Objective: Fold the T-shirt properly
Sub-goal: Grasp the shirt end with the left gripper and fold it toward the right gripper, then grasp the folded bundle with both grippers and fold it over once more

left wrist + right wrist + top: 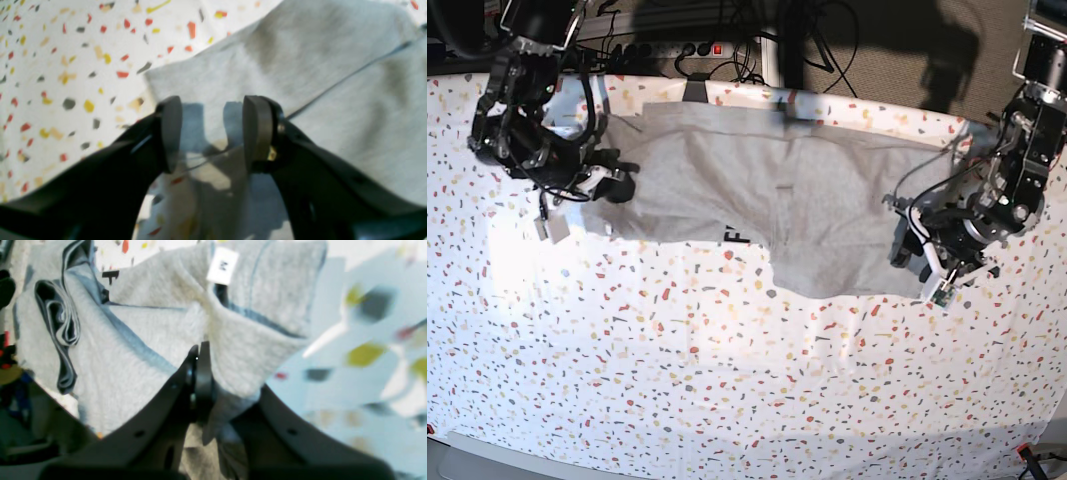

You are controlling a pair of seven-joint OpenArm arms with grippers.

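Note:
The light grey T-shirt [807,200] lies spread across the far middle of the speckled tabletop [727,380], with a bit of black lettering [732,237] showing at its near edge. My right gripper [617,187] is at the shirt's left end. In the right wrist view the gripper [200,373] is shut on a bunched fold of grey cloth [240,350], near the white size label [223,266]. My left gripper [907,252] is at the shirt's right end. In the left wrist view it [213,133] is open, low over a corner of the shirt [300,66].
A power strip and cables [677,48] lie behind the table's far edge. A dark arm mount [1047,50] stands at the far right. Bare speckled tabletop stretches across the near half.

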